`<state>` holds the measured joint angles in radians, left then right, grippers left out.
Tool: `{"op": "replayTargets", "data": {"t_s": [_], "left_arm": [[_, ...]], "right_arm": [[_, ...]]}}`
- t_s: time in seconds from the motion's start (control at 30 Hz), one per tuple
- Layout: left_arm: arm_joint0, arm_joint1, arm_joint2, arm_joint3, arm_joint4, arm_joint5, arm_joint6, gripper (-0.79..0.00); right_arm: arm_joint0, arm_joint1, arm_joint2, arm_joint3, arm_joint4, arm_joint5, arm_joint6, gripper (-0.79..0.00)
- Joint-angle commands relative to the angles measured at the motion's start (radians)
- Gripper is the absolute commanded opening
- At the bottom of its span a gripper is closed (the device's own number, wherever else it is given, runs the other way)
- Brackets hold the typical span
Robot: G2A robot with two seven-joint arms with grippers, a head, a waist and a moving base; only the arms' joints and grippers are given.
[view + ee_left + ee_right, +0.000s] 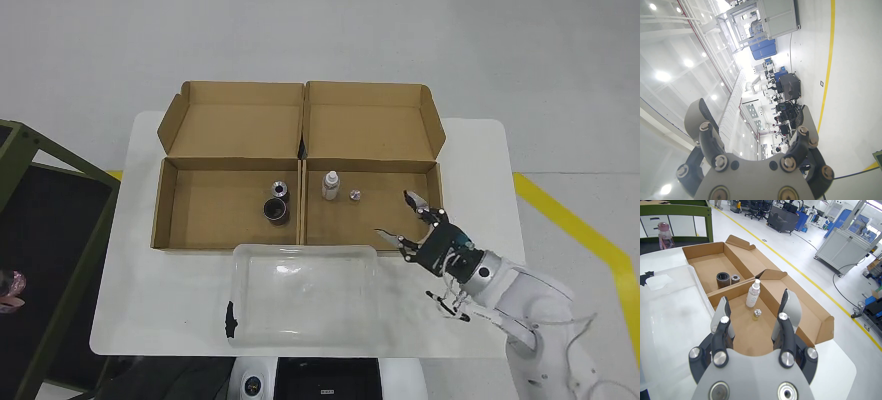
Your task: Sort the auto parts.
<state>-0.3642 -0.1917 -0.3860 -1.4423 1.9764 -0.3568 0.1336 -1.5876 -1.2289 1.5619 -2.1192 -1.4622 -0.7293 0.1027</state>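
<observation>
Two open cardboard boxes sit side by side. The left box (210, 210) holds a dark cylindrical bearing (275, 209) (722, 280) and a smaller metal sleeve (277, 187) (735, 279). In the right box (385, 180) (810, 317) stand a white spray bottle (330, 186) (751, 300) and a small capped vial (354, 195) (756, 314). My right gripper (394, 214) (755, 295) hovers open over the right box's near corner with nothing between its fingers. My left gripper (752, 108) is open and empty, pointing up into the room.
A clear plastic bin (305, 295) (668, 313) lies in front of the boxes, with black tape (230, 320) on its left rim. A green frame (40, 200) stands left of the white table. A pink water bottle (665, 236) stands beyond it.
</observation>
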Motion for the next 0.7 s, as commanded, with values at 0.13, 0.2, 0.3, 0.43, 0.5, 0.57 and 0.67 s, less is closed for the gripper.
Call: {"op": "replayTargets", "data": {"t_s": [0.13,0.2,0.3,0.43,0.5,0.57,0.67], "left_arm": [[0.0,0.0,0.0,0.0,0.0,0.0,0.0,0.0],[0.0,0.0,0.0,0.0,0.0,0.0,0.0,0.0],[0.0,0.0,0.0,0.0,0.0,0.0,0.0,0.0],[0.0,0.0,0.0,0.0,0.0,0.0,0.0,0.0],[0.0,0.0,0.0,0.0,0.0,0.0,0.0,0.0],[0.0,0.0,0.0,0.0,0.0,0.0,0.0,0.0],[0.0,0.0,0.0,0.0,0.0,0.0,0.0,0.0]], "right_arm": [[-0.074,0.007,0.077,0.004,0.022,0.036,-0.068,-0.268],[-0.096,0.009,0.102,0.007,0.026,0.055,-0.09,-0.256],[-0.136,0.011,0.137,0.009,0.027,0.083,-0.122,-0.246],[-0.183,0.012,0.169,0.003,0.021,0.128,-0.167,-0.215],[-0.208,0.013,0.185,-0.001,0.012,0.151,-0.193,-0.185],[-0.233,0.013,0.199,-0.003,0.004,0.167,-0.218,-0.163],[-0.265,0.015,0.218,-0.006,-0.007,0.173,-0.245,-0.095]]}}
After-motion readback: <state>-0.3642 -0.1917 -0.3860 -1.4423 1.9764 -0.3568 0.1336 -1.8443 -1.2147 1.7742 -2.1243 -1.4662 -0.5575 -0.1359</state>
